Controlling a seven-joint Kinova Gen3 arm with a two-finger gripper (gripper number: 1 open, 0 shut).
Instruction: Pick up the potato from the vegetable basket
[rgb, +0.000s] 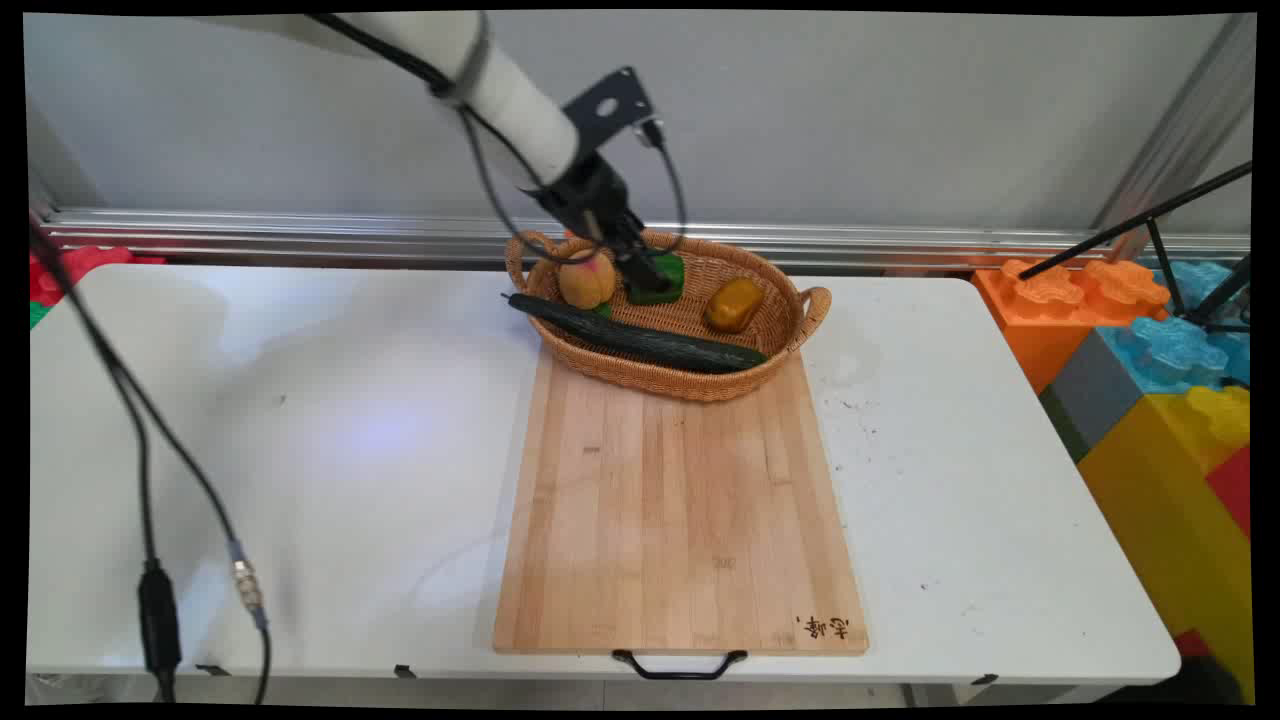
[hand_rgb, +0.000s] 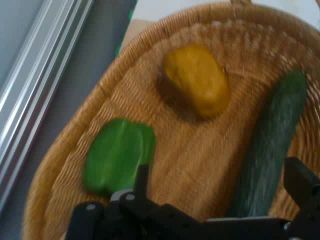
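I am seeing the pincer (rgb: 650, 275) hanging spread open inside the wicker basket (rgb: 790, 340) on the cutting board (rgb: 680, 520), nearest the green pepper (hand_rgb: 117, 155). It looks light, smooth, slippery; I'd grip across its middle. Only the main view is showing the peach (rgb: 587, 282).

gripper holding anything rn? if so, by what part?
Nothing held. The gripper is open over the basket; one finger is at the green pepper, the other by the cucumber, not closed on either.
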